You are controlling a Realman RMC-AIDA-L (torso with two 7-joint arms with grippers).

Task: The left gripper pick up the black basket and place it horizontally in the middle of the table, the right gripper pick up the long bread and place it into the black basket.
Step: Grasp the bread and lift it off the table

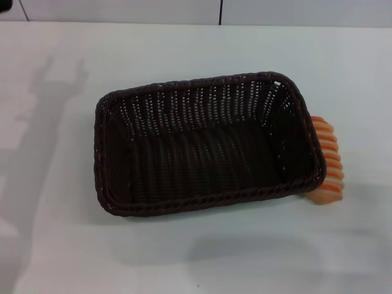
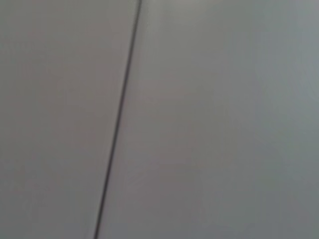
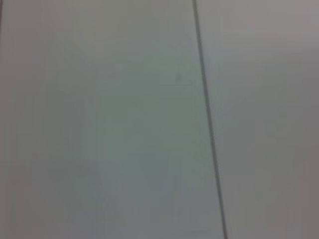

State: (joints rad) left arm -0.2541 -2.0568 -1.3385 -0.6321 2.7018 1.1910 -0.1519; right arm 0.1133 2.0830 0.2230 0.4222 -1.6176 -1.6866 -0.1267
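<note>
The black basket (image 1: 208, 144) sits on the white table (image 1: 202, 251) in the head view, lying roughly crosswise and slightly turned, open side up and empty. The long bread (image 1: 328, 160), striped orange and cream, lies on the table right against the basket's right side, partly hidden by its rim. Just a tip of the left gripper shows, at the head view's top left corner. Only a shadow of an arm falls on the table at the left. Both wrist views show just a plain grey surface with a thin dark seam.
The table's far edge meets a pale wall with a dark vertical seam (image 1: 220, 12). Bare tabletop lies in front of, left of and behind the basket.
</note>
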